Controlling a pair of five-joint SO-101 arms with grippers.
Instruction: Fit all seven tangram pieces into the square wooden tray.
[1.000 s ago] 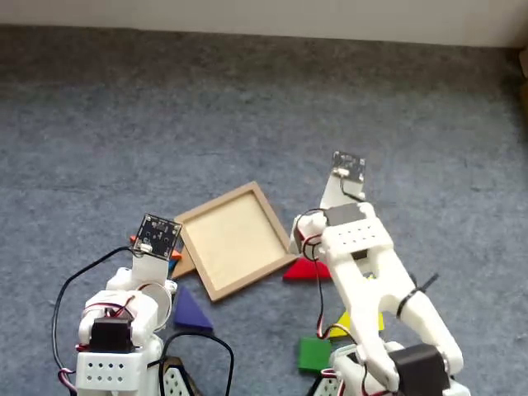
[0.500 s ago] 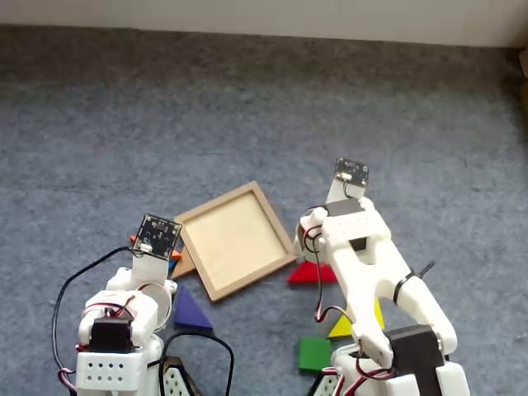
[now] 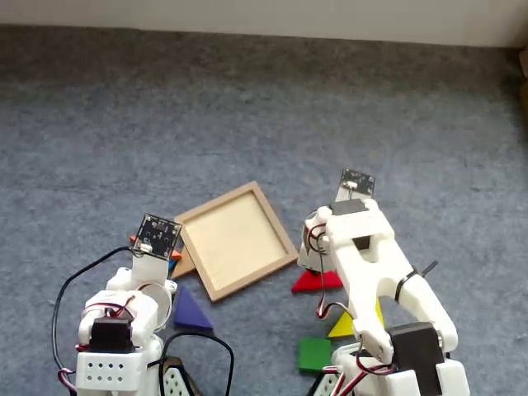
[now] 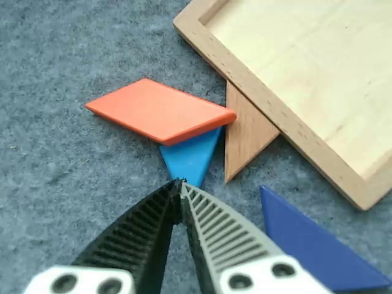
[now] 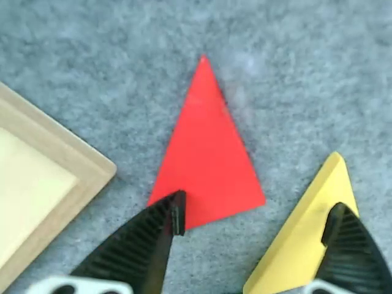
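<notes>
The square wooden tray (image 3: 235, 239) lies tilted on the carpet with nothing in it. My left gripper (image 4: 179, 184) is shut on nothing, its tips at the point of a light blue triangle (image 4: 191, 156). An orange parallelogram (image 4: 160, 110) lies over that triangle, and a wood-coloured triangle (image 4: 245, 131) sticks out from under the tray rim (image 4: 275, 105). A dark blue triangle (image 4: 312, 248) lies nearby. My right gripper (image 5: 254, 217) is open low over the carpet, one finger by the red triangle (image 5: 208, 159), the other over the yellow triangle (image 5: 306, 226).
A green square (image 3: 313, 353) lies near the right arm's base (image 3: 404, 363), beside the yellow triangle (image 3: 342, 326). The dark blue triangle (image 3: 191, 309) sits by the left arm (image 3: 132, 305). Open carpet stretches beyond the tray to the far wall.
The right arm has drawn back toward its base, away from the tray's right corner. The red triangle now lies slightly nearer and farther right. The left arm has not moved.
</notes>
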